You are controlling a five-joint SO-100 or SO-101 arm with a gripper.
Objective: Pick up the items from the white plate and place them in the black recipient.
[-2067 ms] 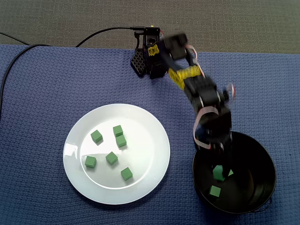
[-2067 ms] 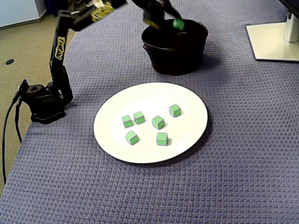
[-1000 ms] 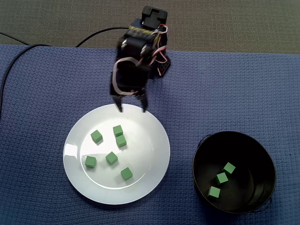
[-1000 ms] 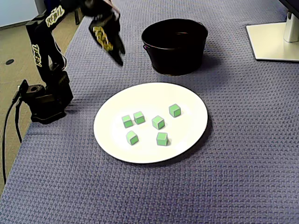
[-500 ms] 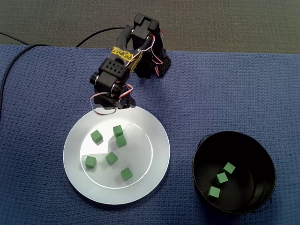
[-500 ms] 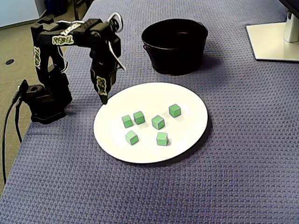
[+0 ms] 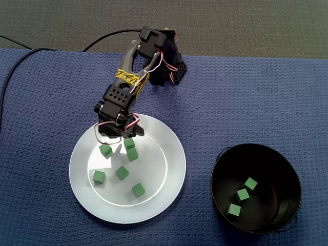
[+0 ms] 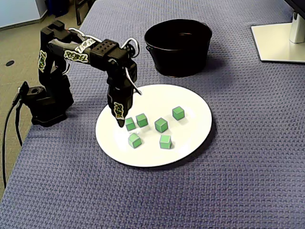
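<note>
The gripper (image 8: pixel 118 122) points down over the white plate (image 8: pixel 193 136), its tip just beside one of six green cubes (image 8: pixel 129 124) there, how far it is spread I cannot tell. Three more green cubes (image 7: pixel 242 195) lie in the black pot (image 7: pixel 290 177) - well apart from the plate

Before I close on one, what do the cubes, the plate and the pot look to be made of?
Cubes: matte green, crisp edges, no shine; foam or painted wood, can't tell which.
Plate: glossy white with soft reflections; likely glazed ceramic, perhaps melamine.
Pot: black, faint sheen, thin rim; probably painted metal.
</note>
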